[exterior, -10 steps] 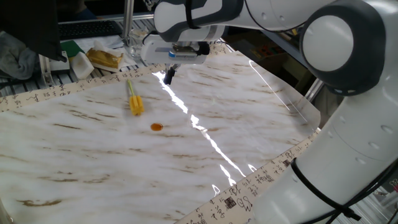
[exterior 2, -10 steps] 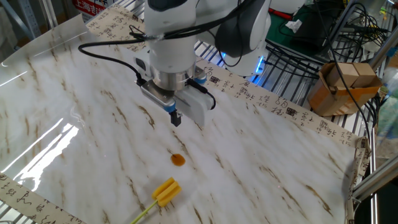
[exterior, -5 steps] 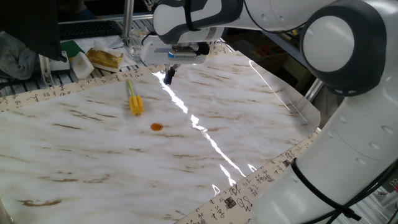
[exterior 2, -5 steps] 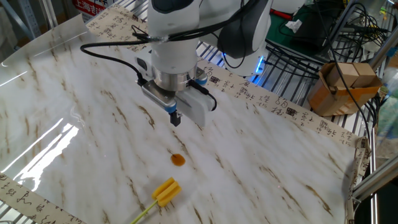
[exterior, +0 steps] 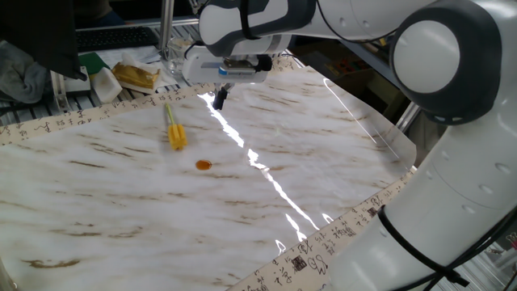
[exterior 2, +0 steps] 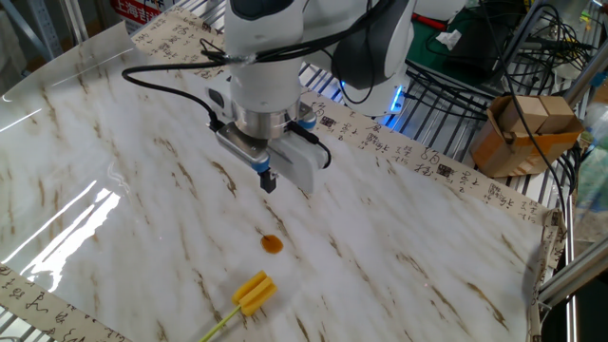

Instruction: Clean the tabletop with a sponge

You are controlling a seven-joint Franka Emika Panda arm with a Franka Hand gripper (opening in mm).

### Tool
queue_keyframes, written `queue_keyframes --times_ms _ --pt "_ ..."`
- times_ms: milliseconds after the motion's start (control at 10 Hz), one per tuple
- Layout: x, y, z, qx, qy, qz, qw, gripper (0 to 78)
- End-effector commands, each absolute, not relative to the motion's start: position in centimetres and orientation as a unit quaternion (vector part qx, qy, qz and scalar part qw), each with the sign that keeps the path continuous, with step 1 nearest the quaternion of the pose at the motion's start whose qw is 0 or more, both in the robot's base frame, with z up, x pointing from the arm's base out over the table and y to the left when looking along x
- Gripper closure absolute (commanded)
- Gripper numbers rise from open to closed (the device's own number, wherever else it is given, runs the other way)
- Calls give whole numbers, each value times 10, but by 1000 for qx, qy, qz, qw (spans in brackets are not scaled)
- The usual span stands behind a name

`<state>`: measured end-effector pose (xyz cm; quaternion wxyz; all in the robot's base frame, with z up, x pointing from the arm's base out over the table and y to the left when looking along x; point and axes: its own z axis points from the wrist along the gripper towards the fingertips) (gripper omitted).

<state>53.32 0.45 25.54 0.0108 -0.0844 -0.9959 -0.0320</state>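
Gleaming marble tabletop [exterior: 323, 153], sponge [exterior: 175, 129], orange stain [exterior: 203, 165]

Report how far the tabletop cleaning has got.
Nothing looks done yet: the orange stain still sits on the tabletop. Nothing is in hand either. The sponge lies flat and untouched, and the gripper hovers apart from it, holding nothing; it is closed. Left: reach and grasp the sponge, then wipe the stain away.
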Motion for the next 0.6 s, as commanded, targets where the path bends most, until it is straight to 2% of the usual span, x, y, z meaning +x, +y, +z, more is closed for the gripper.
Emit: queue_keyframes --times_ms 100,300,600 --pt "534 4 257 -102 -994 -43 3 776" --pt "534 4 257 -121 -992 -41 3 776" --pt "534 4 257 -142 -989 -45 22 776"
